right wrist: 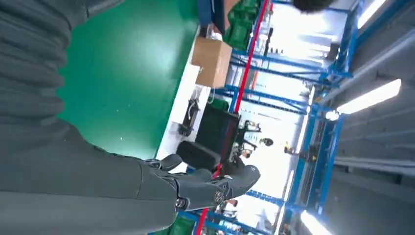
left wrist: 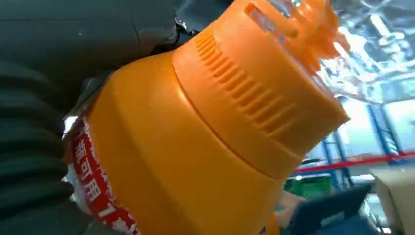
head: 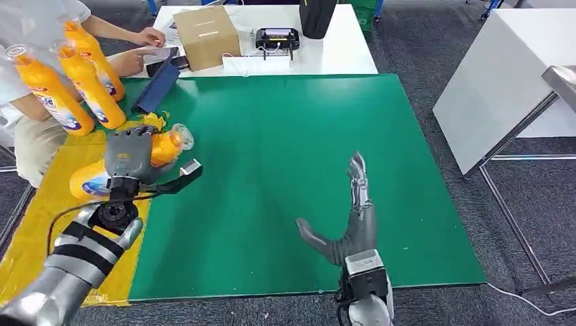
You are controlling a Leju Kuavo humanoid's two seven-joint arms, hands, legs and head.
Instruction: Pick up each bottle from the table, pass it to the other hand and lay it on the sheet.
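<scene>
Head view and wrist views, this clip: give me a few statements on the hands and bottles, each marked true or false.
1. The left robot hand grips an orange bottle. True.
2. The right robot hand holds a bottle. False: it is open and holds nothing, over the green sheet.
3. Three orange bottles stand upright near the far left corner. True.
4. The cardboard box sits on the green sheet. False: it sits on the white table beyond the sheet.
5. The held bottle has a blue cap. False: its cap is orange.
</scene>
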